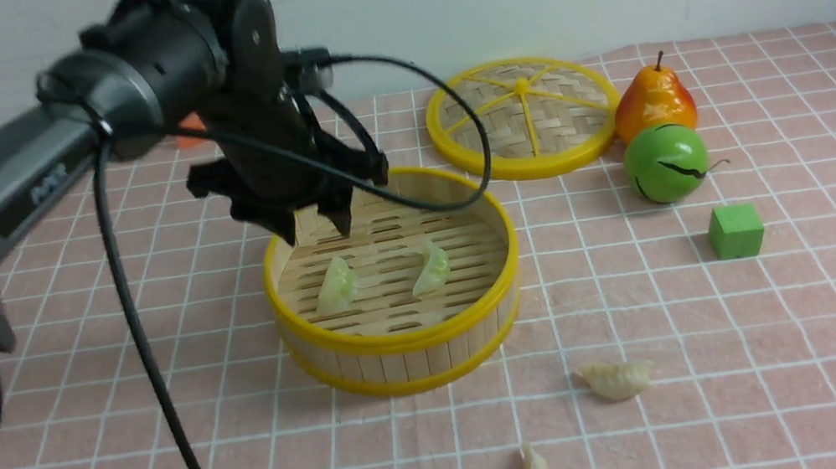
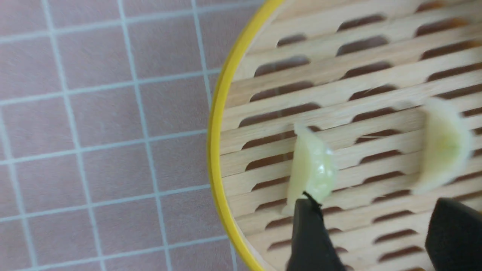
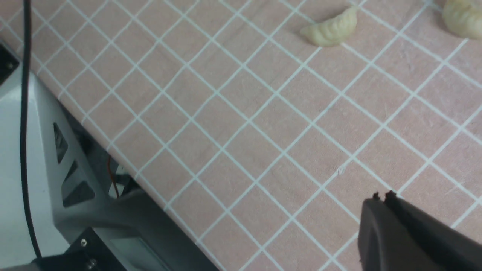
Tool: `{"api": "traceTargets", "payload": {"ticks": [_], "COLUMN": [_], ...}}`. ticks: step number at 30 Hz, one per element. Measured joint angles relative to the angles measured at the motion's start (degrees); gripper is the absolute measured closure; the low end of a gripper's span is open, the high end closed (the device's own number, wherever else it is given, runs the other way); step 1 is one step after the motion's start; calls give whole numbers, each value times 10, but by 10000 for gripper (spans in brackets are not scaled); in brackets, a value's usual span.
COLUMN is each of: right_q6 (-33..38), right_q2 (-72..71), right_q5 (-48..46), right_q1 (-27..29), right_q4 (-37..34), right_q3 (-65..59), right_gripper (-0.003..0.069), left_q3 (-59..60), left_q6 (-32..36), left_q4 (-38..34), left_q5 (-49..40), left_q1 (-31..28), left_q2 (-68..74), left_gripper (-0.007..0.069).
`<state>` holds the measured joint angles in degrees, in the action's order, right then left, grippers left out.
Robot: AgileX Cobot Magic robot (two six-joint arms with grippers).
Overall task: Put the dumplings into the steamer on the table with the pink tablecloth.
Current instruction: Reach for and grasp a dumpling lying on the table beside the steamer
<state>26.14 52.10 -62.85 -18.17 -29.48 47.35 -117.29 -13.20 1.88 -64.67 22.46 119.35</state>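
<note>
The pink tabletop (image 1: 784, 343) holds the steamer (image 1: 402, 341) — 2 green dumplings (image 1: 336, 285) lie inside. The left end effector (image 1: 316, 222) hangs above it, jaws apart, empty. The right end effector (image 3: 382, 197) is pinched tight, empty. Next, I think — open it and grab 1 of the 2 white dumplings (image 1: 619, 378) outside.

Soft, even white light fills all three views, bright and without harsh glare. In the front view the green cube (image 1: 736, 230) and the green ball (image 1: 665, 163) throw only short, faint shadows leftward on the tabletop (image 1: 826, 336). The left wrist view is smeared by motion: the steamer (image 2: 216, 150) slats streak and one pale green dumpling (image 2: 444, 145) blurs, while the other dumpling (image 2: 312, 169) carries a small glint. In the right wrist view the pink tablecloth (image 3: 241, 131) looks crisp, while the right claw (image 3: 382, 195) is dark and soft.
</note>
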Motion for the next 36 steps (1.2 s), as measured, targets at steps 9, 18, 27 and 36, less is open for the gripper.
{"api": "traceTargets", "payload": {"ticks": [9, 18, 27, 36], "right_q6": [0, -145, -234, -344], "right_q2": [141, 293, 401, 458], "right_q5": [-44, -9, 93, 162], "right_q1": [-113, -264, -260, -215], "right_q4": [71, 198, 212, 213], "right_q3": [129, 190, 211, 224], "right_gripper": [664, 659, 553, 232], "left_q3": [-32, 45, 343, 588], "left_q6": [11, 17, 29, 50], "left_q4": [-11, -51, -50, -116], "left_q5": [-67, -67, -54, 20], "left_q1": [0, 0, 0, 0], "left_q2": [-190, -315, -499, -708], "left_gripper": [444, 638, 638, 638]}}
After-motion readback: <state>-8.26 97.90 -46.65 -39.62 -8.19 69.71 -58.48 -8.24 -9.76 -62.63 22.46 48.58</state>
